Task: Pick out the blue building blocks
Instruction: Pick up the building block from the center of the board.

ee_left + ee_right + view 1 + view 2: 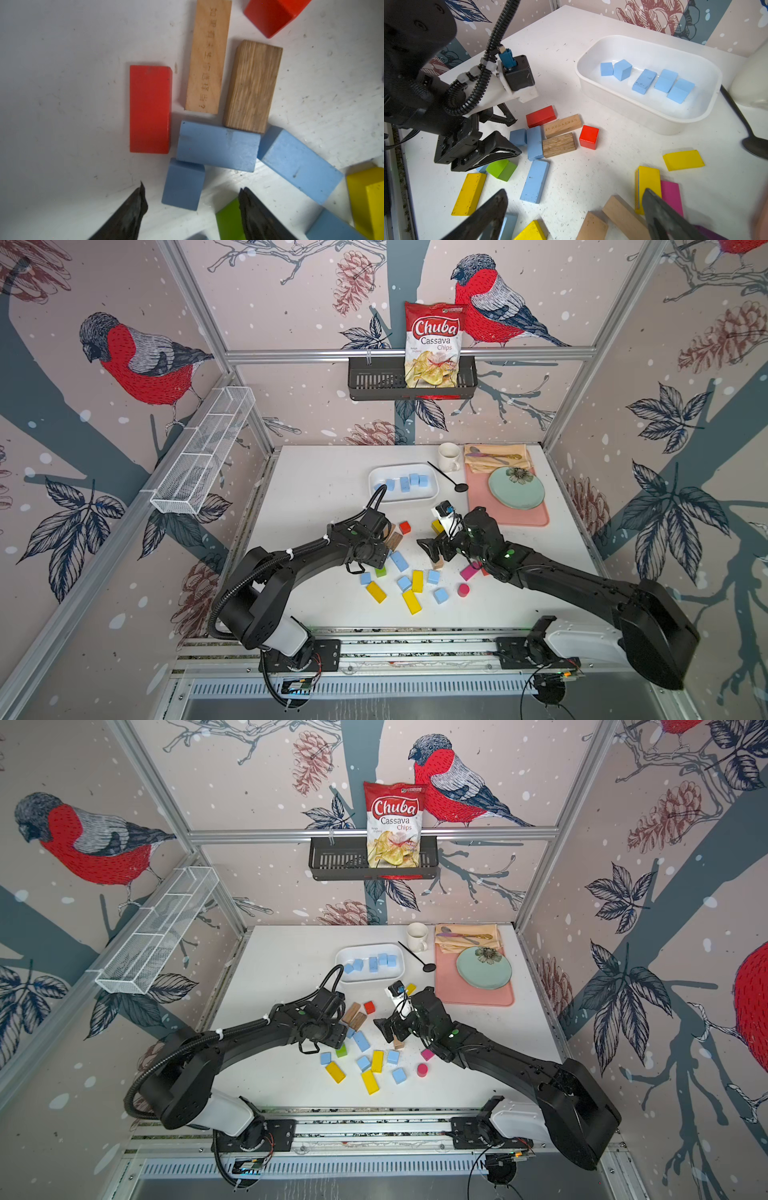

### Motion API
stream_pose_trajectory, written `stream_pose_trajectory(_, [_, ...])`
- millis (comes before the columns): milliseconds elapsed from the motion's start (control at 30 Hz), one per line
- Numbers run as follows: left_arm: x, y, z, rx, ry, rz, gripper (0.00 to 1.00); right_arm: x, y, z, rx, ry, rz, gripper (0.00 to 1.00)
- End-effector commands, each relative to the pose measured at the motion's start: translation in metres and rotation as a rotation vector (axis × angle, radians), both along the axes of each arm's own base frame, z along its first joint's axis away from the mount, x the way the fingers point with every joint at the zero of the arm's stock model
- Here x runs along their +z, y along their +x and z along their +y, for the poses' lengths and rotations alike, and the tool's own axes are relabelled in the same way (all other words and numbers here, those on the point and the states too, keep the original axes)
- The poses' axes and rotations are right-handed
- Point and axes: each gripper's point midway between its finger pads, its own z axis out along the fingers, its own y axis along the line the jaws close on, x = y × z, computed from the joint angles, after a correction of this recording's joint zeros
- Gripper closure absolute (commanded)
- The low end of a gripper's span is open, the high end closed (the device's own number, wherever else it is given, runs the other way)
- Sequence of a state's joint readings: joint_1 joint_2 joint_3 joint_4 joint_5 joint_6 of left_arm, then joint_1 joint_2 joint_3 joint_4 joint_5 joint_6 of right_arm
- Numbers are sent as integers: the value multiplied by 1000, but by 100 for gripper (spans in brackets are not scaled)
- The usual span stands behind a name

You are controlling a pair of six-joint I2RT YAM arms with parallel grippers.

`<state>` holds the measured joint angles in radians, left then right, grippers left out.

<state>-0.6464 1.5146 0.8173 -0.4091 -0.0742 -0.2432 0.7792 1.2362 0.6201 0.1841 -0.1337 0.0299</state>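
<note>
Five blue building blocks (644, 81) lie inside the white tray (623, 104). The other blue ones (440, 595) are scattered on the table (316, 489) on the robot's side of the tray, among a red bar (149, 108) and two tan wooden blocks (252, 87). The left gripper (193, 198) hangs low there, its jaws parted on either side of a small blue cube (182, 182), with a gap at each fingertip, so it grips nothing. The cube touches a blue bar (218, 145). The right gripper (575, 193), also nearer the robot than the tray, is spread wide and empty.
</note>
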Motion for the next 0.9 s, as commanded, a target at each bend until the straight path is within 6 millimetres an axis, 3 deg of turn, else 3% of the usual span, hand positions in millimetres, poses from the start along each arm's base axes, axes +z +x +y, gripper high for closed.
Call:
stream_pose_trajectory(0, [-5,-6,1,21,1,35,29,5,2,2,-7,20,-5,0])
stream_pose_trajectory(333, [-21,-4,6,44,50,59,37,3,3,2,-15,18,1,0])
stream_pose_trajectory(867, [-34,2,11,102,77,57,69,1,4,0,-25,17,-3,0])
